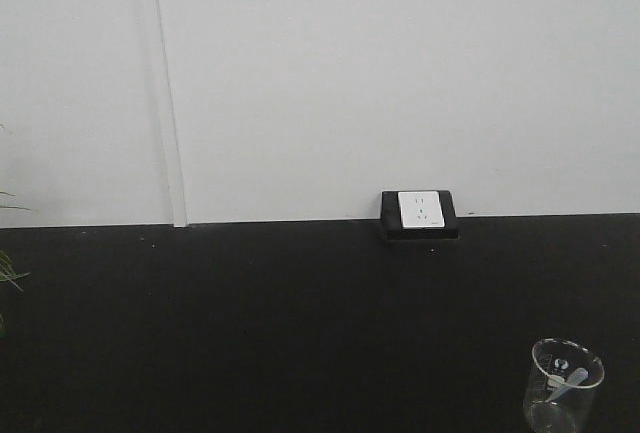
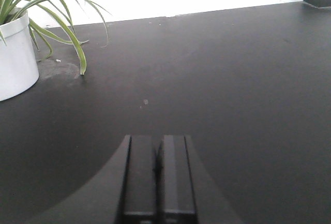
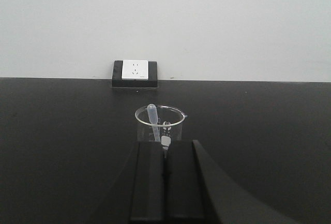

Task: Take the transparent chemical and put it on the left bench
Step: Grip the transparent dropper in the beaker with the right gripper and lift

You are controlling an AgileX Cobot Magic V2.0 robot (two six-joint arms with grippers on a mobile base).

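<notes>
- Beaker (image 3: 159, 125) stands upright on matte black desk (image 3: 62, 146), just ahead of right claw (image 3: 165, 154), apart.
- Right claw pinched closed, empty; left claw (image 2: 156, 151) likewise.
- Clear round glass, spout, white dropper (image 3: 153, 118) inside.

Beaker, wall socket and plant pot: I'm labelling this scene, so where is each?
Beaker (image 3: 168, 130): right wrist view, front glass wall.
Wall socket (image 1: 420, 209): front-facing view, white faceplate.
Plant pot (image 2: 15, 58): left wrist view, white side.
</notes>
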